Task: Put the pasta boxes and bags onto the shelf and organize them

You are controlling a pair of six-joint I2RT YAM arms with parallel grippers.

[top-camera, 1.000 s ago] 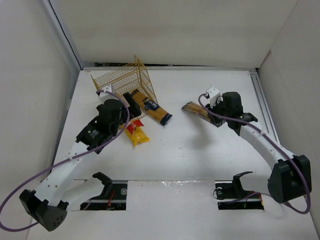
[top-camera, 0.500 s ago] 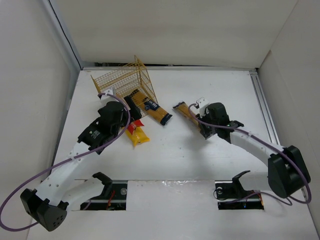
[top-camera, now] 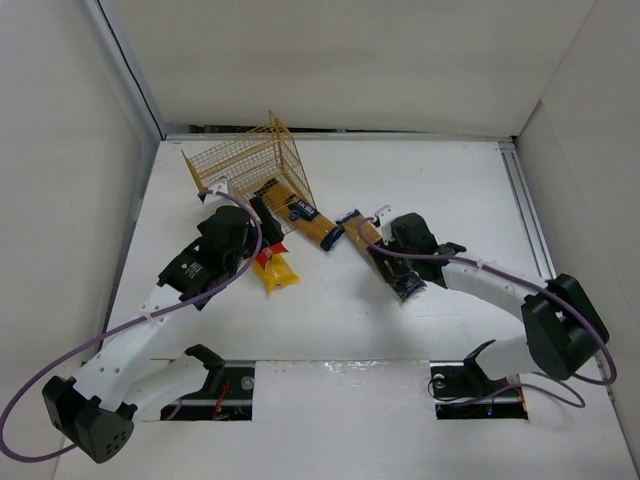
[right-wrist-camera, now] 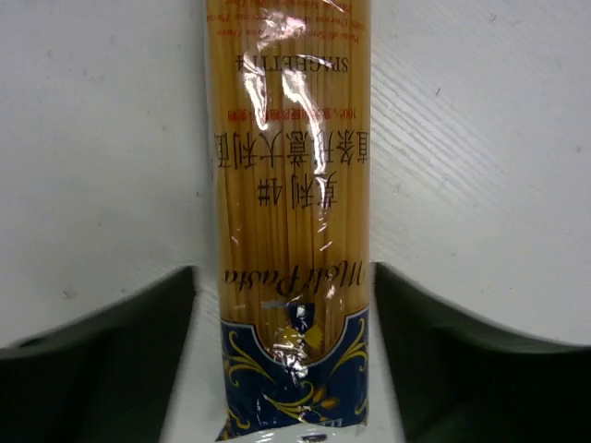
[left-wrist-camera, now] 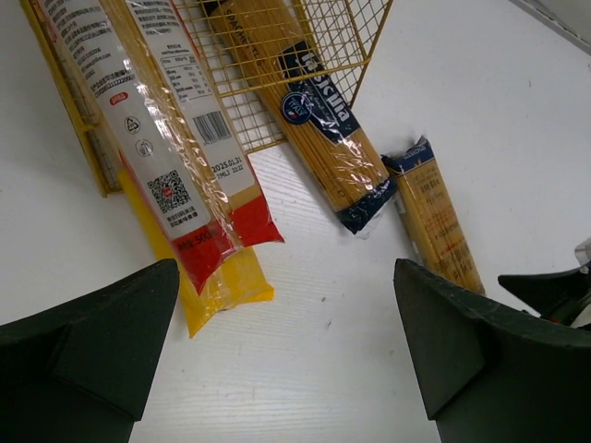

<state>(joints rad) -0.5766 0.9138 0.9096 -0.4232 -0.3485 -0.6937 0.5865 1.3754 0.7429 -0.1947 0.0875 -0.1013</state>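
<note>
The shelf (top-camera: 245, 165), a yellow wire-mesh rack, stands tilted at the back left, and its grid (left-wrist-camera: 277, 55) also shows in the left wrist view. One orange pasta pack with a blue label (top-camera: 305, 215) (left-wrist-camera: 314, 111) lies half inside the rack. A red-edged clear bag (left-wrist-camera: 157, 138) rests on a plain yellow bag (top-camera: 278, 272) (left-wrist-camera: 222, 286). My left gripper (top-camera: 258, 225) (left-wrist-camera: 286, 351) hovers open over bare table beside them. A second orange pack with a dark blue end (top-camera: 375, 250) (right-wrist-camera: 294, 185) lies on the table between the open fingers of my right gripper (top-camera: 393, 262) (right-wrist-camera: 291, 360), just released.
White walls enclose the table on the left, back and right. A metal rail (top-camera: 525, 210) runs along the right edge. Two slots with arm mounts (top-camera: 470, 380) sit at the near edge. My right gripper's finger (left-wrist-camera: 554, 291) shows in the left wrist view.
My right gripper carried the blue-ended pack left toward the other packs, set it down and opened. The left arm shifted only slightly.
</note>
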